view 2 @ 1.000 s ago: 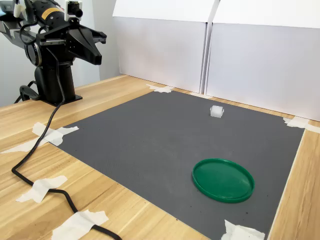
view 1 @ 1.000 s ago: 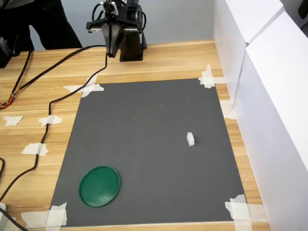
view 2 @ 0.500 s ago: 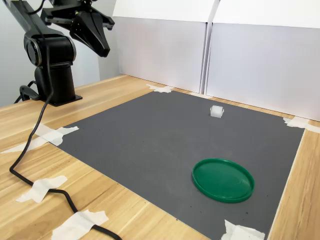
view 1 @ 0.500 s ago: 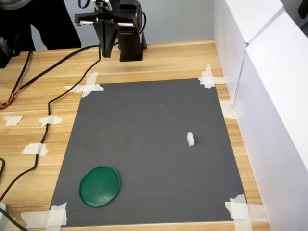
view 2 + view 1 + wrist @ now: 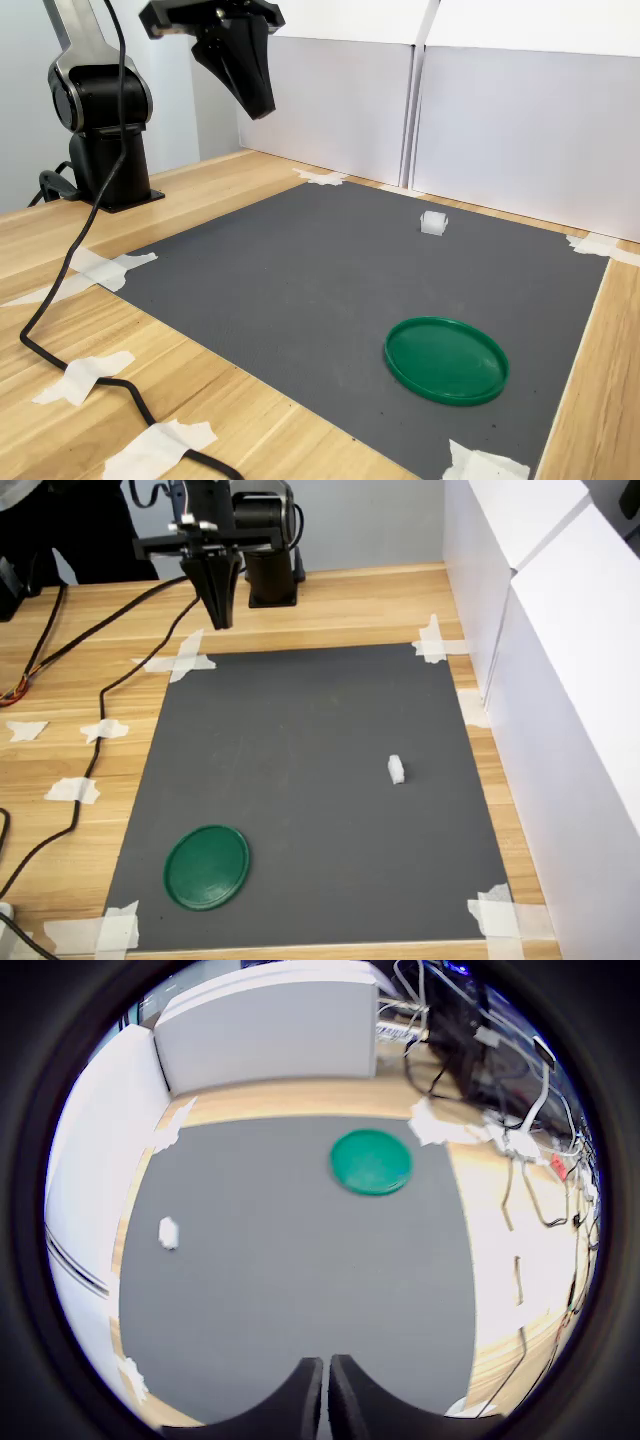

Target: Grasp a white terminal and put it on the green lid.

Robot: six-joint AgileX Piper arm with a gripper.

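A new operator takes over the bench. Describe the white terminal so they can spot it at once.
Start at the dark grey mat taped to the wooden table. On it, towards the first exterior view's right, near the white panels, stands the white terminal, far from the green lid. It is a tiny raised white block, not flat like the white tape pieces at the mat's corners.

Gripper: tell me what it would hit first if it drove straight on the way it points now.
Likely bare mat. The gripper is shut, pointing steeply down near the mat's far edge. Terminal and lid both lie well off that line, though depth is uncertain.
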